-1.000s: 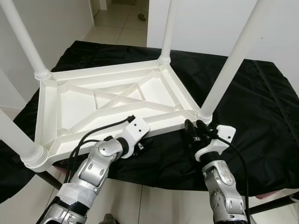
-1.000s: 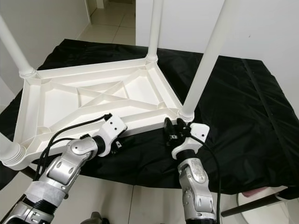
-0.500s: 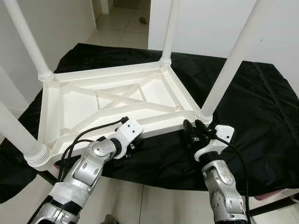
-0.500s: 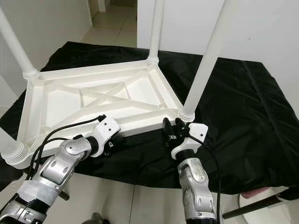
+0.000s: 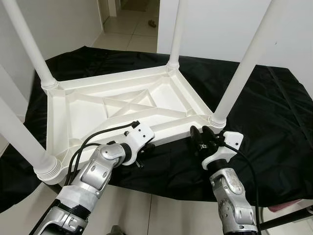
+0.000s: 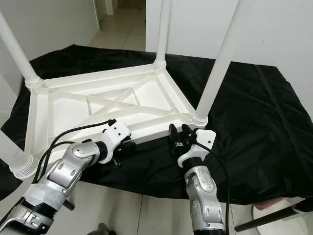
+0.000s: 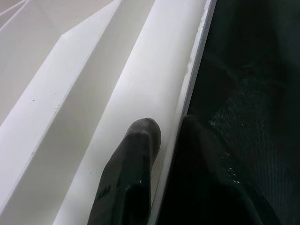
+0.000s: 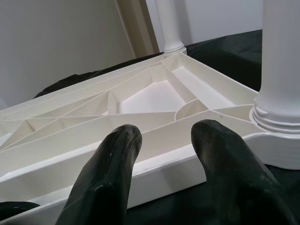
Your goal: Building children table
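Seemingly, assembly is nearing its end: the white plastic table (image 5: pixel 122 105) is lying upside down on the black cloth (image 5: pixel 274 132) at frame centre, all four legs standing upright; flipping remains. The left gripper (image 7: pixel 164 140) is pinching its near rim, while the right gripper (image 8: pixel 164 154) is hovering spread, empty, beside the lower-right corner.

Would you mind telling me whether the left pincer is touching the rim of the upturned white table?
Touching. The left wrist view shows the left pincer straddling the table's rim, one finger lying on it.
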Robot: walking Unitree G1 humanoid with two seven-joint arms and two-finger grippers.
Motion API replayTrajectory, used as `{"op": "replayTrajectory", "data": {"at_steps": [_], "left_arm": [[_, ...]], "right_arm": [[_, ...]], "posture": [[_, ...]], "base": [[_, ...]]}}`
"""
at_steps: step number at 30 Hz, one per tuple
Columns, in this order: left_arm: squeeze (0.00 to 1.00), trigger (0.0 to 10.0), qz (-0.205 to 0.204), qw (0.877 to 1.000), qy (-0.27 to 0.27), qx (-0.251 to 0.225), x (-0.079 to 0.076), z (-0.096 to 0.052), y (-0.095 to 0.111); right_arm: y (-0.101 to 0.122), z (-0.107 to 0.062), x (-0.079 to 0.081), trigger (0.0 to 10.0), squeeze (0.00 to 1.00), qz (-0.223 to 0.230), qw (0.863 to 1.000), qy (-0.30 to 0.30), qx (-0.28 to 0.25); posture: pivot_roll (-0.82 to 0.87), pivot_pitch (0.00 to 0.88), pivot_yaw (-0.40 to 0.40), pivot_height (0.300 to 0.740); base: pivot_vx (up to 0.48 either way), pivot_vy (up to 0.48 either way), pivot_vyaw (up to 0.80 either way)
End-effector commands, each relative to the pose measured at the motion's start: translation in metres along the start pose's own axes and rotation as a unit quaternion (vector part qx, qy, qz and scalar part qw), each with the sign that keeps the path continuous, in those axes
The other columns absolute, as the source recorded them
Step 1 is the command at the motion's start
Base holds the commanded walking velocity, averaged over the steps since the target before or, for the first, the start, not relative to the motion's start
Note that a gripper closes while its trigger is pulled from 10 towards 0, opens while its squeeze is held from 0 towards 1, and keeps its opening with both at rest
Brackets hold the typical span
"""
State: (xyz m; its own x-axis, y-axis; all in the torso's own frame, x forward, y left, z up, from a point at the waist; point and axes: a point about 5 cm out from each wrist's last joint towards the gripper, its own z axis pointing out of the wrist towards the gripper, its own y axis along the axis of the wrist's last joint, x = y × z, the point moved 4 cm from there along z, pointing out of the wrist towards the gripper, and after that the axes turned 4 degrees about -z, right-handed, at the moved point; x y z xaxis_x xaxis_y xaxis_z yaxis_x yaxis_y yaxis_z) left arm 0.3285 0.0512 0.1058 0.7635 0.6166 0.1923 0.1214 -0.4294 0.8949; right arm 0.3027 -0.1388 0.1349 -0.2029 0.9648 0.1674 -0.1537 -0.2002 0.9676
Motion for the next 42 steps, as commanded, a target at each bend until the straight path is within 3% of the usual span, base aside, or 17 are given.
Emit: {"op": "replayTrajectory", "data": {"at_steps": [1, 12, 20, 25, 26, 27, 28, 35, 36, 40, 41, 42], "left_arm": [[0.0, 0.0, -0.002, 1.0, 0.013, -0.006, -0.002, 0.007, 0.006], [0.0, 0.0, -0.012, 0.998, 0.058, -0.031, 0.002, 0.039, 0.04], [0.0, 0.0, -0.042, 0.991, 0.121, -0.043, 0.021, 0.057, 0.062], [0.0, 0.0, -0.054, 0.985, 0.155, -0.056, 0.032, 0.059, 0.072], [0.0, 4.8, -0.051, 0.985, 0.156, -0.062, 0.033, 0.058, 0.075], [0.0, 4.8, -0.048, 0.985, 0.155, -0.066, 0.034, 0.058, 0.077], [0.0, 10.0, -0.051, 0.984, 0.152, -0.07, 0.034, 0.058, 0.078], [0.0, 10.0, -0.057, 0.986, 0.111, -0.107, 0.02, 0.057, 0.083], [1.0, 10.0, -0.065, 0.986, 0.094, -0.118, 0.015, 0.055, 0.084], [1.0, 10.0, -0.066, 0.985, 0.077, -0.137, 0.008, 0.051, 0.086], [0.58, 10.0, -0.053, 0.984, 0.07, -0.152, 0.004, 0.047, 0.087], [0.58, 10.0, -0.053, 0.984, 0.07, -0.152, 0.004, 0.047, 0.087]], "right_arm": [[-0.006, -0.002, 0.0, 10.0, 0.0, 0.003, 1.0, -0.006, 0.008], [-0.006, -0.001, 0.007, 10.0, 0.0, 0.006, 1.0, -0.012, 0.007], [-0.009, -0.003, 0.011, 10.0, 0.0, 0.009, 1.0, -0.02, 0.012], [-0.009, -0.003, 0.012, 10.0, 0.0, 0.01, 1.0, -0.025, 0.015], [-0.009, -0.003, 0.012, 10.0, 0.0, 0.009, 1.0, -0.026, 0.014], [-0.009, -0.003, 0.012, 10.0, 0.0, 0.008, 0.999, -0.027, 0.014], [-0.009, -0.003, 0.012, 10.0, 0.0, 0.008, 0.999, -0.028, 0.014], [-0.011, -0.002, 0.013, 10.0, 0.0, 0.005, 1.0, -0.026, 0.016], [-0.011, -0.001, 0.014, 10.0, 0.0, 0.005, 1.0, -0.025, 0.015], [-0.011, 0.001, 0.015, 10.0, 0.0, 0.004, 1.0, -0.022, 0.014], [-0.011, 0.002, 0.016, 10.0, 0.0, 0.004, 1.0, -0.02, 0.015], [-0.011, 0.002, 0.016, 10.0, 0.0, 0.004, 1.0, -0.02, 0.015]], "posture": [[0.02, 0.016, 0.021, 0.74], [0.02, 0.023, 0.031, 0.74], [0.01, 0.034, 0.04, 0.74], [0.01, 0.038, 0.043, 0.74], [0.01, 0.038, 0.043, 0.74], [0.01, 0.038, 0.043, 0.74], [0.02, 0.038, 0.042, 0.74], [0.03, 0.037, 0.038, 0.74], [0.04, 0.032, 0.031, 0.74], [0.05, 0.03, 0.023, 0.74], [0.05, 0.03, 0.02, 0.74], [0.05, 0.03, 0.02, 0.74]], "base": [[0.0, 0.0, 0.0], [0.0, 0.0, 0.0], [0.0, 0.0, 0.0], [0.0, 0.0, 0.0], [0.0, 0.0, 0.0], [0.0, 0.0, 0.0], [0.0, 0.0, 0.0], [0.0, 0.0, 0.0], [0.0, 0.0, 0.0], [0.0, 0.0, 0.0], [0.0, 0.0, 0.0], [0.0, 0.0, 0.0]]}}
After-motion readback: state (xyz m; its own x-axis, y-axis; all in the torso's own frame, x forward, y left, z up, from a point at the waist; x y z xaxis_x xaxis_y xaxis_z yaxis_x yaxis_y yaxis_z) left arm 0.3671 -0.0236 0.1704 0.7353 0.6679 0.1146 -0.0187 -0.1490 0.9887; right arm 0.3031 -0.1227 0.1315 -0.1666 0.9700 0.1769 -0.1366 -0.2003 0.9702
